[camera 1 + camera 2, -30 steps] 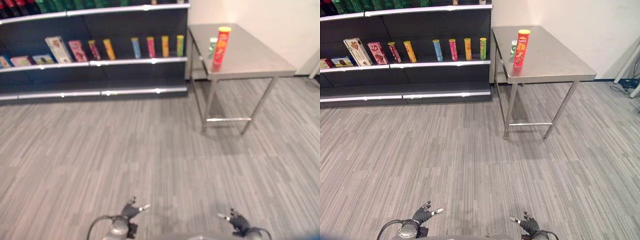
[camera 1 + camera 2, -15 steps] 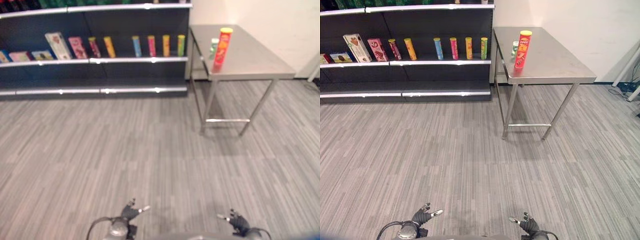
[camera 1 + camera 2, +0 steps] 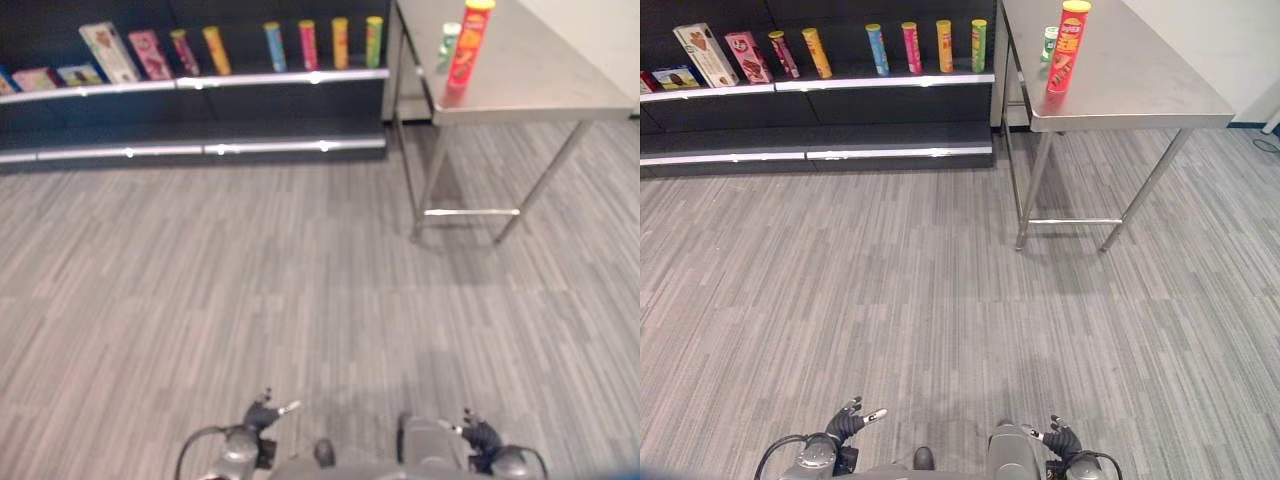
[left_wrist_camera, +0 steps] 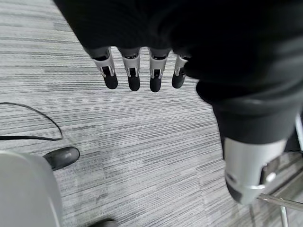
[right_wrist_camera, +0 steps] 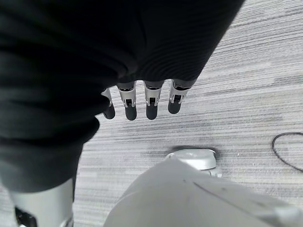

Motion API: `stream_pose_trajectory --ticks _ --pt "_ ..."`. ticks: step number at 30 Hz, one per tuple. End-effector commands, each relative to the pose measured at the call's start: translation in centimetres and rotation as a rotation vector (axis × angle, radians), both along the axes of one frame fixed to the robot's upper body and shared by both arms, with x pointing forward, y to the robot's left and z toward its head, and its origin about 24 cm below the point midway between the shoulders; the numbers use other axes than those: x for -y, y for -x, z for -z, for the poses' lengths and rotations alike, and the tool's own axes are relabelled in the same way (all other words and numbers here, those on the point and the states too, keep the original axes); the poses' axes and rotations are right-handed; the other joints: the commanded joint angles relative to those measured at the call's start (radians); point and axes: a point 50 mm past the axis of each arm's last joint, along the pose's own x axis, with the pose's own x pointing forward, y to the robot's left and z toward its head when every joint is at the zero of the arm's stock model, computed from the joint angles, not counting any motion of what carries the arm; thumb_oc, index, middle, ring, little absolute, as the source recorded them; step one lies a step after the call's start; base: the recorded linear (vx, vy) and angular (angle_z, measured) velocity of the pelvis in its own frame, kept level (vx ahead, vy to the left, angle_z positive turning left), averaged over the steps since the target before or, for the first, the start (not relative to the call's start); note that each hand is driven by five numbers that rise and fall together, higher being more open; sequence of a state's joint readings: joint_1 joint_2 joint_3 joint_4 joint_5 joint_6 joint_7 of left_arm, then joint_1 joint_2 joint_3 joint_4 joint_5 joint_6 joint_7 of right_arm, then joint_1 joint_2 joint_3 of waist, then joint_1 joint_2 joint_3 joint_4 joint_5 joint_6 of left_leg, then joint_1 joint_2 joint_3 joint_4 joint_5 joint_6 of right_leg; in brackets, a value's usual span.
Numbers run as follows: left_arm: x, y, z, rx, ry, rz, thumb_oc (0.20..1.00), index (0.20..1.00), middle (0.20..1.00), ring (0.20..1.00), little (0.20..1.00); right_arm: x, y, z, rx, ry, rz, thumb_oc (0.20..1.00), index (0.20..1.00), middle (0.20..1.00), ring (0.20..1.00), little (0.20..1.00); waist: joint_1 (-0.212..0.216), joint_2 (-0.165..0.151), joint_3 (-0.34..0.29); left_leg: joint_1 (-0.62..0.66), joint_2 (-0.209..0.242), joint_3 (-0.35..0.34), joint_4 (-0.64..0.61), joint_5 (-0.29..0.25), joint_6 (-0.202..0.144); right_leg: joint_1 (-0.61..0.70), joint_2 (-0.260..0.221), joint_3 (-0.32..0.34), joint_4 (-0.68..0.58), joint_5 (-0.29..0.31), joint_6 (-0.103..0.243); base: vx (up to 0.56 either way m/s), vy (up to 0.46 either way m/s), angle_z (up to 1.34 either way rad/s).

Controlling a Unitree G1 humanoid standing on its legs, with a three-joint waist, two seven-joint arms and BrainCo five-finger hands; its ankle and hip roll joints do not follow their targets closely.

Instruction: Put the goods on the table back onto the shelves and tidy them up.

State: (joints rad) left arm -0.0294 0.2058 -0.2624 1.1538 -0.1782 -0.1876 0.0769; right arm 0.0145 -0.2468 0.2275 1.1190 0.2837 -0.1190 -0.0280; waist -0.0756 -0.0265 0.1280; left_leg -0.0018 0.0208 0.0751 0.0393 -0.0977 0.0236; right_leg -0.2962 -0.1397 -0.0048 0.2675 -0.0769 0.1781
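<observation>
A tall red and yellow crisp can [image 3: 1065, 47] stands upright on the steel table [image 3: 1140, 80] at the far right, with a small green and white can [image 3: 1050, 43] just behind it. Left of the table, the dark shelves [image 3: 820, 85] carry a row of slim coloured cans [image 3: 925, 46] and several boxes [image 3: 705, 55]. My left hand [image 3: 848, 425] and right hand [image 3: 1060, 440] hang low at the bottom edge, far from the table, both open and holding nothing. Straight fingers [image 4: 132, 71] point at the floor in the left wrist view, as do the fingers [image 5: 142, 101] in the right wrist view.
Grey striped flooring [image 3: 920, 290] stretches between me and the shelves. The table's thin legs and crossbar [image 3: 1065, 220] stand at the right. A lower shelf rail [image 3: 810, 155] runs along the floor side of the shelving.
The whole picture has shifted up and grown nearer: the camera has moved toward the shelves and table. Both hands hang as before.
</observation>
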Motion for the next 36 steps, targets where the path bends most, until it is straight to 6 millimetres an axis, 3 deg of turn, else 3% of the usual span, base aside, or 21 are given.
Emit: stream_pose_trajectory --ticks 1,4,6,7,8,9,11,13,15,17,19,21,23,26,27,28,29,30,31,33,36 --pt "-1.1 -1.9 -1.1 0.099 -0.004 -0.028 1.000 1.000 1.000 1.000 1.000 0.4 -0.4 -0.3 0.040 0.002 0.005 1.000 1.000 1.000 1.000 1.000 -0.032 -0.042 -0.004 0.168 -0.008 -0.067 0.069 -0.159 -0.063 -0.009 0.098 -0.032 -0.173 0.087 0.058 0.43 -0.116 0.19" --pt "-0.5 -1.8 -0.9 0.086 0.004 -0.004 1.000 1.000 1.000 1.000 1.000 0.3 0.2 -0.1 0.030 0.000 0.009 1.000 1.000 1.000 1.000 1.000 -0.058 -0.032 -0.014 0.237 0.005 -0.120 0.062 -0.172 -0.074 -0.029 0.167 -0.100 -0.240 0.118 0.059 0.45 -0.132 0.47" --pt "-0.2 -1.7 -0.8 0.081 0.013 -0.002 1.000 1.000 1.000 1.000 1.000 0.6 0.7 -0.1 0.024 0.007 0.014 1.000 1.000 1.000 1.000 1.000 -0.067 -0.024 -0.034 0.268 0.017 -0.142 0.089 -0.158 -0.094 -0.015 0.166 -0.116 -0.237 0.112 0.037 0.63 -0.214 0.61" --pt "0.0 -1.5 -0.7 0.071 0.016 0.002 1.000 1.000 1.000 1.000 1.000 0.7 0.7 -0.1 0.018 0.004 0.022 1.000 1.000 1.000 1.000 1.000 -0.069 -0.016 -0.040 0.265 0.024 -0.148 0.113 -0.124 -0.107 -0.006 0.162 -0.114 -0.218 0.118 0.023 0.51 -0.172 0.77" --pt "0.1 -1.3 -0.6 0.066 0.019 -0.009 1.000 1.000 1.000 1.000 1.000 1.0 0.6 -0.2 0.026 0.011 0.028 1.000 1.000 1.000 1.000 1.000 -0.077 0.001 -0.048 0.252 0.037 -0.161 0.169 -0.050 -0.139 -0.002 0.164 -0.106 -0.203 0.112 0.010 0.49 -0.152 0.66" --pt "0.1 -1.3 -0.6 0.070 0.036 -0.030 1.000 1.000 1.000 1.000 1.000 1.5 0.8 -0.3 0.026 0.019 0.048 1.000 1.000 1.000 1.000 1.000 -0.082 0.010 -0.052 0.211 0.054 -0.146 0.290 0.032 -0.177 0.015 0.151 -0.107 -0.192 0.095 -0.009 0.48 -0.155 0.56" --pt "0.5 -2.0 -1.0 0.113 0.071 -0.057 1.000 1.000 1.000 1.000 1.000 2.0 0.1 -0.7 0.066 0.020 0.075 1.000 1.000 1.000 1.000 1.000 -0.075 -0.001 -0.036 0.085 0.044 -0.111 0.543 0.140 -0.196 0.062 0.129 -0.099 -0.185 0.068 -0.046 0.43 -0.164 0.47" --pt "0.5 -2.6 -1.3 0.134 0.058 -0.040 1.000 1.000 1.000 1.000 1.000 2.5 -0.9 -1.2 0.098 0.042 0.075 1.000 1.000 1.000 1.000 1.000 -0.056 -0.018 -0.012 -0.008 0.062 -0.046 0.752 0.165 -0.179 0.131 0.131 -0.072 -0.199 0.026 -0.086 0.43 -0.192 -0.08" --pt "0.7 -3.0 -1.5 0.148 0.066 -0.038 1.000 1.000 1.000 1.000 1.000 2.5 -1.6 -1.4 0.118 0.040 0.077 1.000 1.000 1.000 1.000 1.000 -0.033 -0.036 0.003 -0.094 0.080 -0.001 0.811 0.115 -0.131 0.197 0.121 -0.043 -0.215 -0.001 -0.099 0.45 -0.120 -0.35" --pt "1.0 -3.2 -1.6 0.162 0.080 -0.038 1.000 1.000 1.000 1.000 1.000 2.4 -2.7 -1.9 0.149 0.037 0.059 1.000 1.000 1.000 1.000 1.000 -0.008 -0.042 0.011 -0.175 0.079 0.008 0.735 0.062 -0.124 0.264 0.101 -0.026 -0.238 -0.029 -0.085 0.53 0.011 -0.02" --pt "1.2 -3.0 -1.5 0.161 0.084 -0.044 1.000 1.000 1.000 1.000 1.000 2.4 -3.1 -2.1 0.165 0.041 0.052 1.000 1.000 1.000 1.000 1.000 0.004 -0.029 0.009 -0.203 0.117 0.021 0.502 0.054 -0.135 0.301 0.077 -0.023 -0.234 -0.068 -0.064 0.56 0.137 -0.13" --pt "1.2 -3.0 -1.6 0.172 0.087 -0.052 1.000 1.000 1.000 1.000 1.000 2.5 -3.6 -2.4 0.184 0.050 0.041 1.000 1.000 1.000 1.000 1.000 0.029 -0.012 0.005 -0.247 0.155 0.016 0.207 0.103 -0.154 0.345 0.060 -0.020 -0.235 -0.107 -0.042 0.63 0.232 0.00" --pt "1.1 -3.0 -1.7 0.183 0.094 -0.078 1.000 1.000 1.000 1.000 1.000 2.5 -3.7 -2.4 0.181 0.066 0.026 1.000 1.000 1.000 1.000 1.000 0.059 0.016 -0.009 -0.277 0.158 -0.035 0.001 0.201 -0.202 0.402 0.049 -0.006 -0.244 -0.133 -0.017 0.74 0.267 -0.27" --pt "0.5 -1.9 -1.2 0.153 0.076 -0.113 1.000 1.000 1.000 1.000 1.000 2.3 -3.0 -2.0 0.144 0.075 -0.002 1.000 1.000 1.000 1.000 1.000 0.088 0.013 -0.023 -0.351 0.176 -0.055 -0.080 0.256 -0.246 0.499 -0.012 0.027 -0.259 -0.166 0.031 0.82 0.341 -0.41" --pt "0.3 -0.8 -0.7 0.108 0.067 -0.112 1.000 1.000 1.000 1.000 1.000 2.1 -2.5 -1.6 0.116 0.071 -0.018 1.000 1.000 1.000 1.000 1.000 0.095 0.015 -0.041 -0.327 0.187 -0.041 -0.085 0.257 -0.241 0.523 -0.042 0.032 -0.265 -0.160 0.053 0.83 0.425 -0.50" --pt "0.3 -0.7 -0.7 0.111 0.066 -0.112 1.000 1.000 1.000 1.000 1.000 1.9 -2.2 -1.5 0.110 0.068 -0.028 1.000 1.000 1.000 1.000 1.000 0.108 0.015 -0.038 -0.322 0.191 -0.036 -0.063 0.292 -0.250 0.542 -0.076 0.019 -0.260 -0.145 0.068 0.74 0.414 -1.00" --pt "0.0 -0.8 -0.8 0.115 0.061 -0.114 1.000 1.000 1.000 1.000 1.000 1.5 -2.0 -1.3 0.097 0.058 -0.040 1.000 1.000 1.000 1.000 1.000 0.110 0.002 -0.039 -0.322 0.178 -0.020 -0.034 0.283 -0.247 0.543 -0.118 0.019 -0.259 -0.110 0.084 0.78 0.452 -1.07" --pt "-0.4 -1.2 -1.0 0.123 0.034 -0.093 1.000 1.000 1.000 1.000 1.000 1.2 -1.7 -1.1 0.086 0.048 -0.047 1.000 1.000 1.000 1.000 1.000 0.102 -0.020 -0.033 -0.322 0.152 0.021 0.033 0.247 -0.237 0.493 -0.193 0.026 -0.207 0.070 0.084 0.54 0.314 -1.01" --pt "-0.4 -1.2 -1.0 0.123 0.034 -0.093 1.000 1.000 1.000 1.000 1.000 1.2 -1.7 -1.1 0.086 0.048 -0.046 1.000 1.000 1.000 1.000 1.000 0.103 -0.019 -0.036 -0.325 0.154 0.022 0.034 0.246 -0.237 0.489 -0.192 0.028 -0.207 0.071 0.084 0.49 0.302 -0.51" --pt "-1.4 -1.6 -1.3 0.138 0.011 -0.096 1.000 1.000 1.000 1.000 1.000 0.9 -1.8 -1.1 0.085 0.041 -0.048 1.000 1.000 1.000 1.000 1.000 0.102 -0.042 -0.037 -0.305 0.124 0.056 0.063 0.202 -0.207 0.437 -0.239 0.053 -0.168 0.221 0.084 0.36 0.260 -0.16" --pt "-2.7 -2.3 -2.0 0.166 -0.017 -0.107 1.000 1.000 1.000 1.000 1.000 0.4 -2.8 -1.5 0.126 0.017 -0.055 1.000 1.000 1.000 1.000 1.000 0.096 -0.050 -0.041 -0.261 0.113 0.102 0.067 0.142 -0.169 0.361 -0.251 0.051 -0.145 0.343 0.084 0.37 0.196 -0.20"
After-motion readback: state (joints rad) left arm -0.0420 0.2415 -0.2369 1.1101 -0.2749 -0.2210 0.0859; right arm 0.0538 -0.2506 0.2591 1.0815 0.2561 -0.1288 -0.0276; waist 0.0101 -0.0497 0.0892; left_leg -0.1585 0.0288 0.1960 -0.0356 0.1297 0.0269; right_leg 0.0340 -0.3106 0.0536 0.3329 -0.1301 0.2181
